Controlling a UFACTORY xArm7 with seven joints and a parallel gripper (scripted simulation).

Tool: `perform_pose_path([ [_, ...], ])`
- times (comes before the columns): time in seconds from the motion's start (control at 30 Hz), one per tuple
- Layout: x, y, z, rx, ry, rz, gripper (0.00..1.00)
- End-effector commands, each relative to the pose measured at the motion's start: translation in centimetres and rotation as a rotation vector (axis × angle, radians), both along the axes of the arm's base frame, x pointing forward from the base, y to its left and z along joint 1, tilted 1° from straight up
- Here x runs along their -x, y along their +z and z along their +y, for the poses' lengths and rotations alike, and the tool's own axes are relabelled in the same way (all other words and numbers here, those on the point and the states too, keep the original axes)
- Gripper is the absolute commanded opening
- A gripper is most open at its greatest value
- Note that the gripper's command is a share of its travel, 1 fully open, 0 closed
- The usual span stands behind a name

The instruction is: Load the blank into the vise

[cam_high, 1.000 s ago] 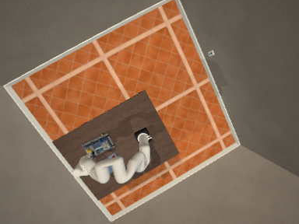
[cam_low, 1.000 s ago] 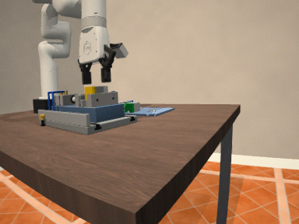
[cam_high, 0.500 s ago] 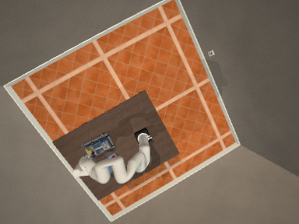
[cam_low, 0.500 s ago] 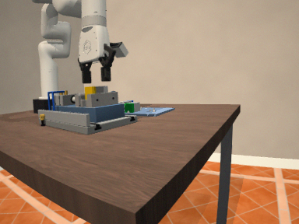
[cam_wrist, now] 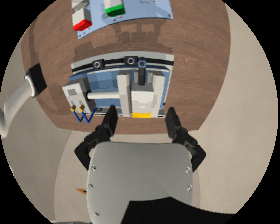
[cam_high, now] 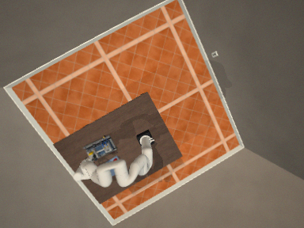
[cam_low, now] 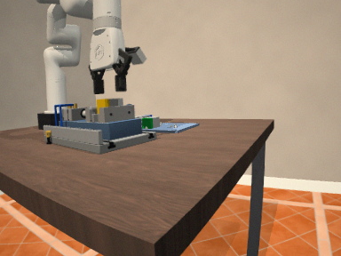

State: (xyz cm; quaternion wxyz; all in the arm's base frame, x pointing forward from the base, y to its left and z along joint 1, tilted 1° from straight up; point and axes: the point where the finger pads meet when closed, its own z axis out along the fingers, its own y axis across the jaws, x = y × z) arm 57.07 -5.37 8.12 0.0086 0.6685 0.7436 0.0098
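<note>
In the wrist view, the big brown wooden table (cam_high: 131, 119) (cam_low: 178, 169) (cam_wrist: 200, 60) was seen to carry the blue-and-grey milling vise (cam_high: 112, 142) (cam_low: 73, 136) (cam_wrist: 120, 57), its raised plate between the arm and the light-blue infeed plate (cam_low: 186, 126) (cam_wrist: 160, 11). Above the vise the black-fingered gripper (cam_high: 152, 139) (cam_low: 109, 90) (cam_wrist: 142, 112) was held pointing down, spread wide, with nothing gripped. The grey blank with the yellow end (cam_low: 102, 103) (cam_wrist: 142, 105) was set between the grey fixed jaw (cam_low: 116, 113) (cam_wrist: 158, 92) and the moving jaw (cam_wrist: 124, 92), its long axis run from the dark work stop rod (cam_wrist: 142, 75) toward the gripper's side, yellow end outward. In that view the fingers were placed to either side of the blank's line, just beyond its painted end, so the axis was crossed by the closing direction. If a nudge were still needed, it would be judged best made along that axis, stopward, and sideways to the fixed jaw; contact at either face could not be told.
</note>
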Motion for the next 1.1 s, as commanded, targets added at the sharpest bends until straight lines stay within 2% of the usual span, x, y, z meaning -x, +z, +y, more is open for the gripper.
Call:
perform_pose_path([
  [0.0,-0.1,0.3,0.0,0.001,0.000,-0.005,1.00],
  [0.1,-0.1,0.3,0.0,0.001,0.000,-0.005,1.00],
  [0.43,0.0,6.3,0.0,0.001,0.000,-0.005,1.00],
  [0.7,0.0,6.4,0.0,0.001,0.000,-0.008,1.00],
  [1.0,0.2,10.1,0.0,0.001,0.000,-0.005,1.00],
  [1.07,0.2,10.1,0.0,0.001,0.000,-0.005,1.00],
])
